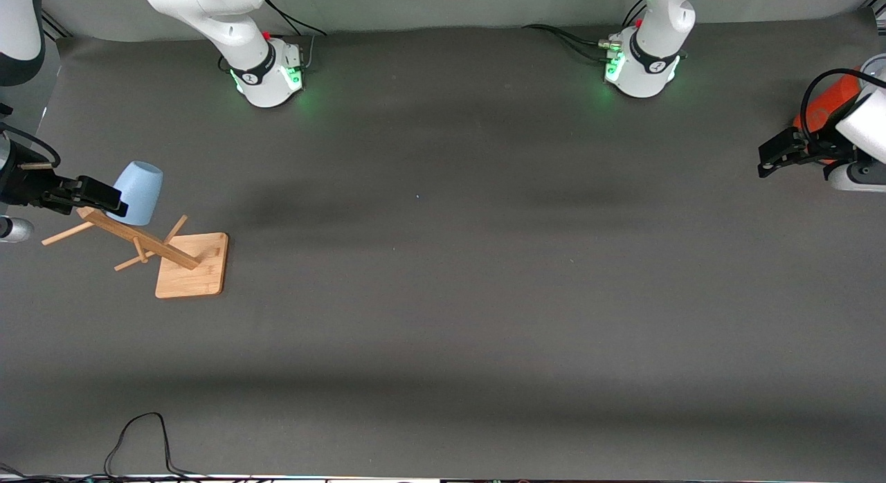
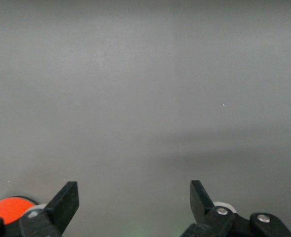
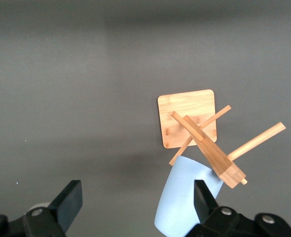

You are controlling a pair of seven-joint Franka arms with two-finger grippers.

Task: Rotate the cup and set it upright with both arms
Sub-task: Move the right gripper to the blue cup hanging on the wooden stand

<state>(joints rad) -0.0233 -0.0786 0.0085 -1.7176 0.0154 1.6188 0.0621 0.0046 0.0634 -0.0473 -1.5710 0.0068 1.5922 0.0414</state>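
— Where is the cup (image 1: 140, 191)?

— It hangs upside down on a peg of the wooden rack (image 1: 181, 260), near the desk (image 1: 443, 275) edge at the right arm's end. Its base points up, tipped a little.

— Which pincer is closer?

— The right pincer (image 1: 104, 199). It is wide open, right beside the cup, holding nothing.

— And the left pincer (image 1: 775, 158)?

— It waits open and empty by the edge at the left arm's end, near an orange cylinder (image 1: 827, 106).
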